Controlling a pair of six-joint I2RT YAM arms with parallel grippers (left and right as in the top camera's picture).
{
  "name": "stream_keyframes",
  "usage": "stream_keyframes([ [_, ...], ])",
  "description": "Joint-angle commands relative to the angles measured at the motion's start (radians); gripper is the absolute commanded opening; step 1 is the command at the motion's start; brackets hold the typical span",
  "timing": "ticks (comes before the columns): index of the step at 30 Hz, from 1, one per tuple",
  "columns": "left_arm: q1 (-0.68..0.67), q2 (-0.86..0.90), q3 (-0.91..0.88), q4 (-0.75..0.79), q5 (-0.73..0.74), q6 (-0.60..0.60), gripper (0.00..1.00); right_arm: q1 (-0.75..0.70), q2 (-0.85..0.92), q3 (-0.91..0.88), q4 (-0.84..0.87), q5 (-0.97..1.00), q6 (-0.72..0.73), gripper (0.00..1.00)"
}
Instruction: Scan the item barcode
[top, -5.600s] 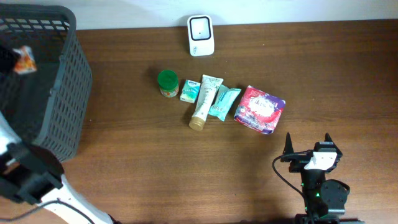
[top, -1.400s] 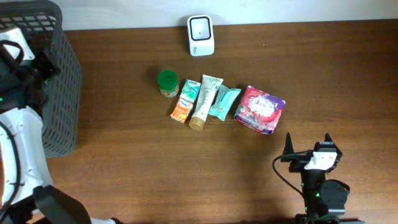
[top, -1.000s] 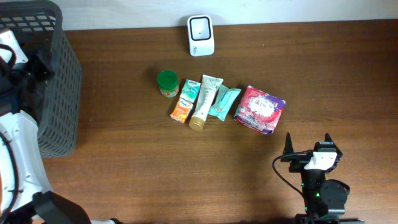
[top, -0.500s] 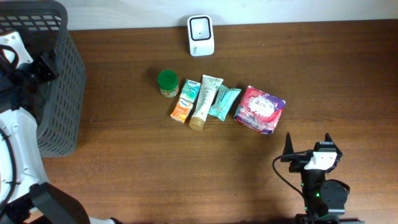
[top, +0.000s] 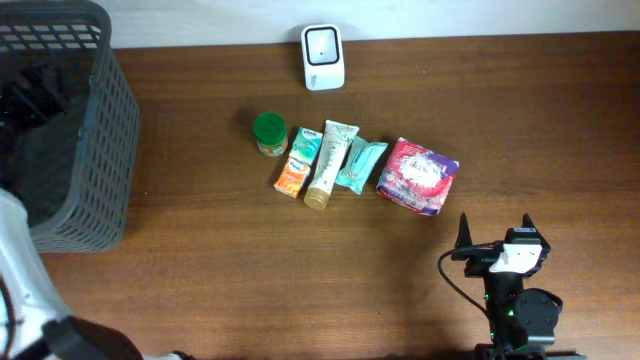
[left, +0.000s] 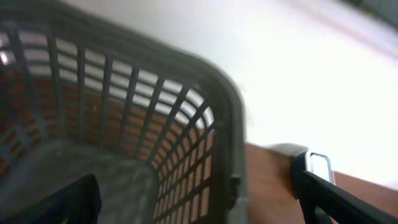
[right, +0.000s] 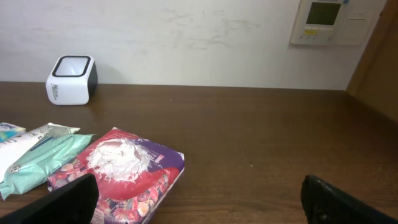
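The left hand (left: 196, 182) is spread wide and empty, at the grey basket (top: 95, 150) in the upper left of the overhead frame. The right hand (top: 495, 230), also spread and empty, sits at lower right. The orange box (top: 291, 178), tube (top: 330, 160) and red pack (top: 418, 176) lie in a row mid-frame on the desk (top: 300, 280), below the white scanner (top: 323, 43).

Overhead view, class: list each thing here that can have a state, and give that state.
Basket, upright.
Scanner, standing.
Green-lidded jar, upright, lid on.
Tube, lying, cap on.
Orange carton, lying flat.
Teal pouch, lying flat.
Red packet, lying flat.
Left claw, open, empty.
Right claw, open, empty.
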Motion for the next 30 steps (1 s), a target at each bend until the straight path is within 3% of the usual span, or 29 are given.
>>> stream_keyframes([
  [1,-0.006,-0.131,0.031,-0.005,0.065,-0.069,0.99,-0.005,-0.005,-0.008,-0.003,0.009,0.008,0.99],
  [7,-0.210,-0.229,0.030,-0.130,0.077,-0.079,0.99,-0.005,-0.005,-0.008,-0.003,0.009,0.008,0.99],
  [9,-0.362,-0.220,0.030,-0.266,-0.074,-0.022,0.99,-0.005,-0.005,-0.008,-0.003,0.009,0.008,0.99],
  [12,-0.626,-0.193,0.030,-0.431,-0.493,0.010,0.99,-0.005,-0.005,-0.008,-0.003,0.009,0.008,0.99],
  [14,-0.749,-0.149,0.030,-0.531,-0.732,-0.109,0.99,-0.005,-0.005,-0.008,-0.003,0.009,0.008,0.99],
  [16,-0.807,-0.097,0.030,-0.630,-0.834,-0.226,0.99,-0.005,-0.005,-0.008,-0.003,0.009,0.008,0.99],
  [23,-0.824,0.039,0.030,-0.766,-0.836,-0.230,0.99,-0.005,-0.005,-0.008,0.002,0.009,0.000,0.99],
  [25,-0.824,0.064,0.030,-0.779,-0.835,-0.230,0.99,-0.004,-0.005,-0.008,0.038,-0.114,0.083,0.99],
  [29,-0.824,0.070,0.030,-0.786,-0.835,-0.230,0.99,-0.004,-0.005,-0.008,0.030,-0.761,0.532,0.99],
  [30,-0.824,0.070,0.030,-0.786,-0.835,-0.230,0.99,-0.004,-0.005,-0.008,0.050,-0.829,0.592,0.99],
])
